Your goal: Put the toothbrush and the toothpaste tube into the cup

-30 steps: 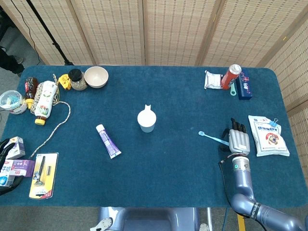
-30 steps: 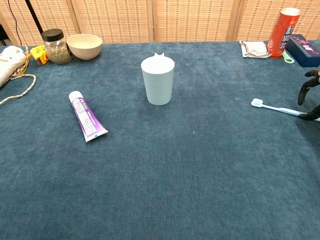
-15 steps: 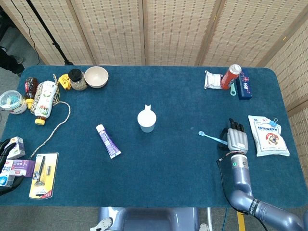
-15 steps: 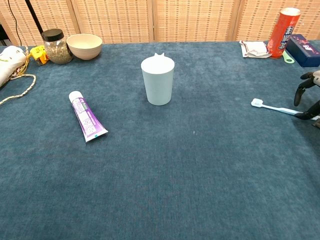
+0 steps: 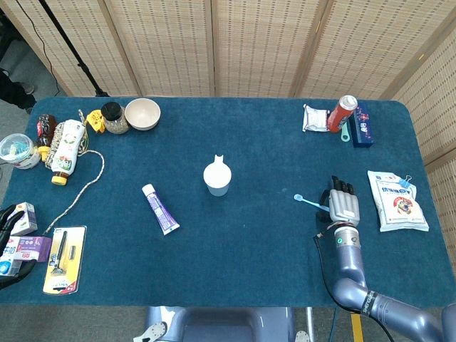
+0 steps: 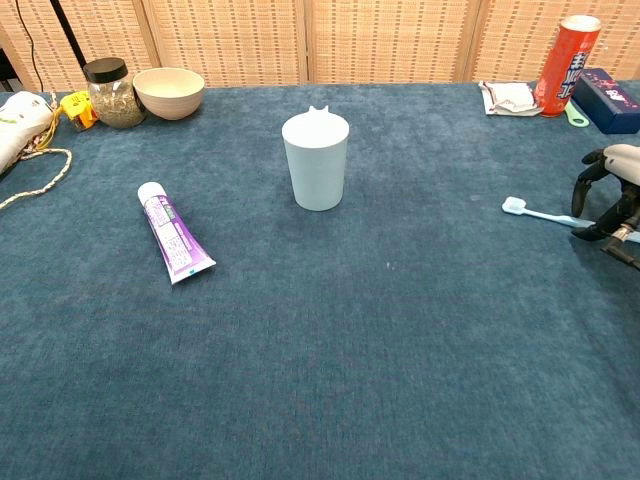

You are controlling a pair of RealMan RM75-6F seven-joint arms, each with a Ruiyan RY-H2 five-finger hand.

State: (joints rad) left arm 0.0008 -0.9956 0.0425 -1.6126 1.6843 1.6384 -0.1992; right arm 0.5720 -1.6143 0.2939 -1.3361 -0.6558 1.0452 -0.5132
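The light blue toothbrush (image 5: 308,201) (image 6: 535,211) lies flat on the blue table at the right, bristle end pointing left. My right hand (image 5: 343,206) (image 6: 610,195) is arched over its handle end, with a finger behind the handle and the thumb in front; the brush still rests on the cloth. The white cup (image 5: 216,177) (image 6: 316,160) stands upright mid-table. The white and purple toothpaste tube (image 5: 159,208) (image 6: 172,231) lies left of the cup, cap end away from me. My left hand shows only at the left edge of the head view.
A red can (image 6: 567,66), a blue box (image 6: 612,100) and a packet (image 5: 314,117) sit at the back right. A white pouch (image 5: 397,200) lies right of my hand. A bowl (image 6: 168,91), a jar (image 6: 110,92), bottles and a rope (image 5: 78,191) crowd the left.
My right hand has slid left along the toothbrush handle, toward the bristle end, and its fingers now straddle the handle. Toothbrush, cup and tube have not moved.
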